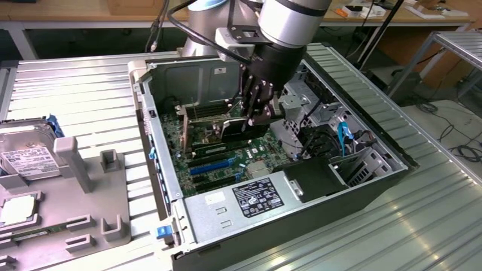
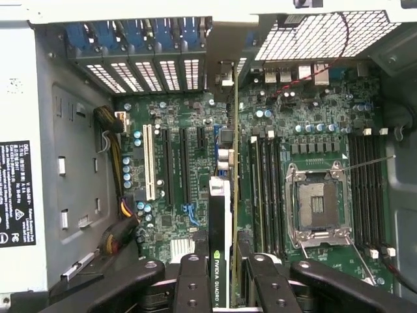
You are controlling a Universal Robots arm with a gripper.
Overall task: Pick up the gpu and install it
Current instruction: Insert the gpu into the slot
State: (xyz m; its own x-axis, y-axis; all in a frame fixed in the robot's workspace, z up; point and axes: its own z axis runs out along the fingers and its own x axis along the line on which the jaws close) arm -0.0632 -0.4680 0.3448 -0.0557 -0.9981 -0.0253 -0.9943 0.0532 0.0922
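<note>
Black-fingered gripper point(image 2: 220, 277) is clamped on the gpu point(image 2: 220, 195), a thin black card with silver bracket, held edge-on over the green motherboard point(image 2: 326, 124); I judge insertion underway, demanding square alignment with its slot.

The gripper point(image 1: 257, 117) is hanging inside the open computer case point(image 1: 354, 197), its fingers point(image 1: 260, 99) pinching the black gpu point(image 1: 237, 131) by its upper edge. Just beneath the fingertips, the card is standing on edge over the green motherboard point(image 1: 260, 151).
</note>
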